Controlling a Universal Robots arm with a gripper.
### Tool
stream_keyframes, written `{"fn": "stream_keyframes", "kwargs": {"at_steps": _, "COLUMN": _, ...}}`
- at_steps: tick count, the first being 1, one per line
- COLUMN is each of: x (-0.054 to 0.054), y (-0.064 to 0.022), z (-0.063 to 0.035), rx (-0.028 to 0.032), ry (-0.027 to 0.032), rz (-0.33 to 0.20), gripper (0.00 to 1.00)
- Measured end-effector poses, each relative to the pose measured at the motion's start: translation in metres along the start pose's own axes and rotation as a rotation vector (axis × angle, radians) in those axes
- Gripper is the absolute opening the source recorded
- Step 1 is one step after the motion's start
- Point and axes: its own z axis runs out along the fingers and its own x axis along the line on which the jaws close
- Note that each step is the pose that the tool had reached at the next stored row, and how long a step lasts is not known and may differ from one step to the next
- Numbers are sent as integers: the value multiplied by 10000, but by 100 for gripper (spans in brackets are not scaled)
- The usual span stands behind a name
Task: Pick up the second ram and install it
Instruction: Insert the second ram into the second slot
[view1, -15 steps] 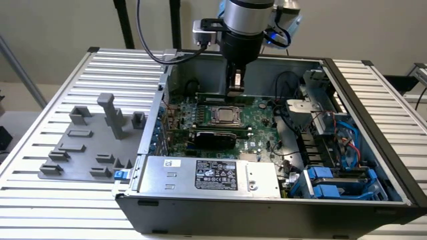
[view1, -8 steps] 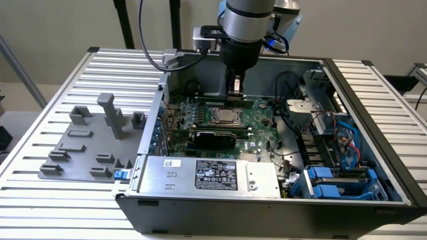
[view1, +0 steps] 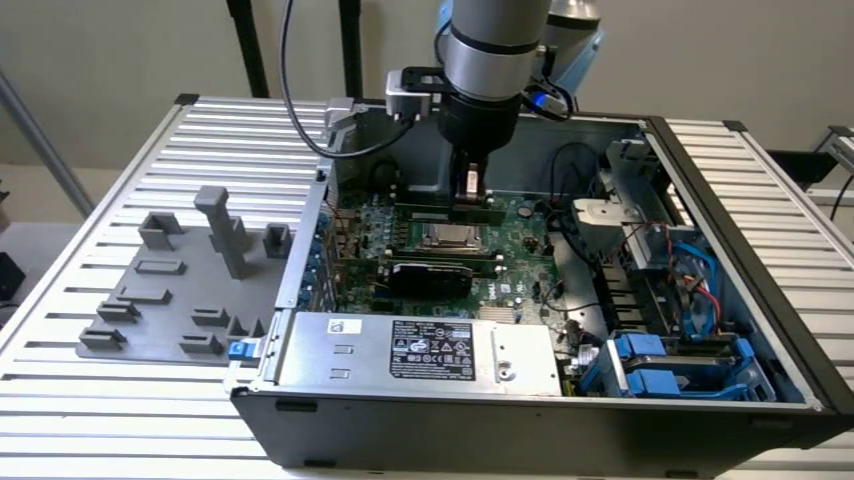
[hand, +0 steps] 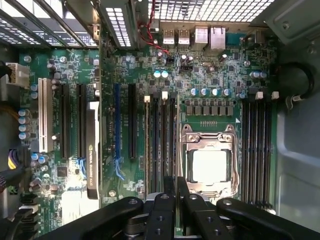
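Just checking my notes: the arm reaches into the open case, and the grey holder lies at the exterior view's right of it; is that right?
One slip: the holder lies at the exterior view's left of the case, as the exterior view shows. The arm does reach into the case.

Reaches down into open computer case (view1: 534, 430) with gripper (view1: 470, 198). Grips the second ram (view1: 420, 212) level, edge-down, just beside CPU socket (view1: 447, 238) on motherboard (view1: 523, 262). Stands well apart from grey holder tray (view1: 160, 300) on slatted table (view1: 120, 425), at the exterior view's left.
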Motion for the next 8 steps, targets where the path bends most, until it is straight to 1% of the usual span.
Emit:
{"fn": "stream_keyframes", "kwargs": {"at_steps": 5, "x": 10, "y": -3, "z": 91, "rx": 44, "ry": -2, "rz": -4, "gripper": 13}}
{"fn": "stream_keyframes", "kwargs": {"at_steps": 8, "x": 18, "y": -4, "z": 145, "rx": 57, "ry": -3, "rz": -3, "gripper": 13}}
